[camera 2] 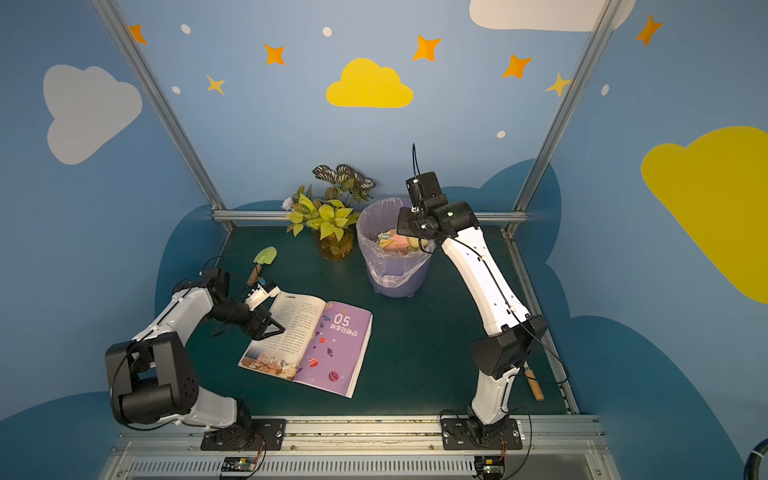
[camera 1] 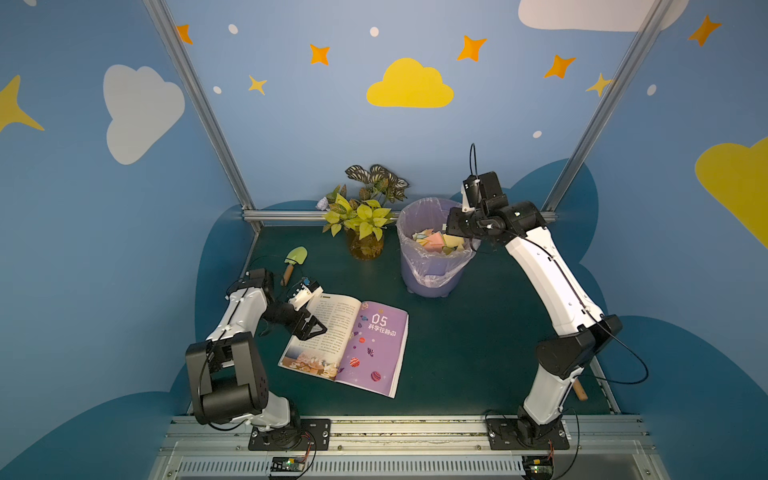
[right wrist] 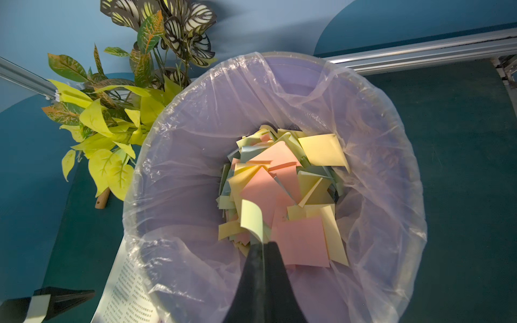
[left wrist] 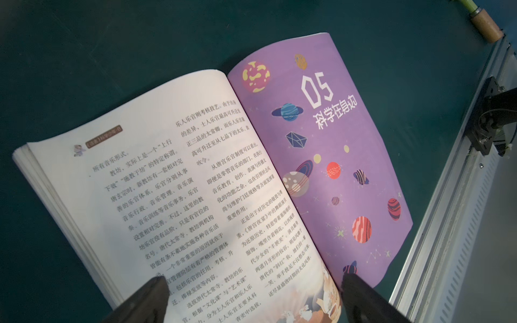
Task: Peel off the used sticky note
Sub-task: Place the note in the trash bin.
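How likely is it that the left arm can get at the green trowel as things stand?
Likely yes. The trowel lies on bare mat beside the left arm, with nothing on it or between; the jaws stand open and empty above the book.

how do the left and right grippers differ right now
The left gripper is wide open and empty; the right gripper is shut on a pale yellow sticky note. The left gripper hangs over the open book; the right gripper is over the bin. Both are dark and tapered.
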`<state>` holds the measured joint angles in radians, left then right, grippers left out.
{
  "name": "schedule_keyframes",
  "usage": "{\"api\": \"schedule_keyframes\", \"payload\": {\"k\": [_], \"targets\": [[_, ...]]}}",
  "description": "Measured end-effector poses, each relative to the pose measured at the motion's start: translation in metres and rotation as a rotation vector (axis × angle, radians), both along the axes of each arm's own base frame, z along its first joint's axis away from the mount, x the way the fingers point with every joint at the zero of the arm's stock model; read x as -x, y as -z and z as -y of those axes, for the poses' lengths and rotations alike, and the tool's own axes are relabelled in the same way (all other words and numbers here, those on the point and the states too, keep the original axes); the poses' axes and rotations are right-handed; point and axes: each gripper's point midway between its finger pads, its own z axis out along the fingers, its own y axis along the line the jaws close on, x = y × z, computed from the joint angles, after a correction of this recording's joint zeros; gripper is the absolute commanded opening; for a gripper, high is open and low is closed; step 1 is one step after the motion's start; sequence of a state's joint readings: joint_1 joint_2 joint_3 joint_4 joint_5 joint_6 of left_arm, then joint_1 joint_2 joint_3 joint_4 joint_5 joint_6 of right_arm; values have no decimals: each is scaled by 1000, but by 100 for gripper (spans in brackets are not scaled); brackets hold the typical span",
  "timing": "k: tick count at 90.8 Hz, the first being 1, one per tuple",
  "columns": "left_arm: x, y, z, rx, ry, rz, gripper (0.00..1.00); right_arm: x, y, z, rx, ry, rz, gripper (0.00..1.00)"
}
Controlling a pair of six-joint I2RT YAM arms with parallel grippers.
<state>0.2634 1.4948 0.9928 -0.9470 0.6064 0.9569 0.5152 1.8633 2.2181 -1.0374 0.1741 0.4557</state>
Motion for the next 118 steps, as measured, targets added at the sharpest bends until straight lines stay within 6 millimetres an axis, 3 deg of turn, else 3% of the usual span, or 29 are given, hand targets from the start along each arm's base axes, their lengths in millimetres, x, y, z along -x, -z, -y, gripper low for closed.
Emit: {"api": "schedule_keyframes", "payload": {"k": [13, 24, 62, 83, 118], "targets": [[0, 1, -1, -11, 12, 7, 96, -12, 16, -8, 67, 0, -22, 67], [4, 7, -5, -22, 13, 2, 96, -15, 29, -19, 149, -12, -28, 86], [8, 15, -13, -55, 12, -5, 94, 8, 30, -44, 249, -92, -12, 89], [9, 11, -14, -67, 14, 13, 94, 23, 32, -68, 220, -166, -25, 90], [8, 10, -14, -72, 16, 23, 94, 33, 35, -84, 157, -236, -64, 91]]}}
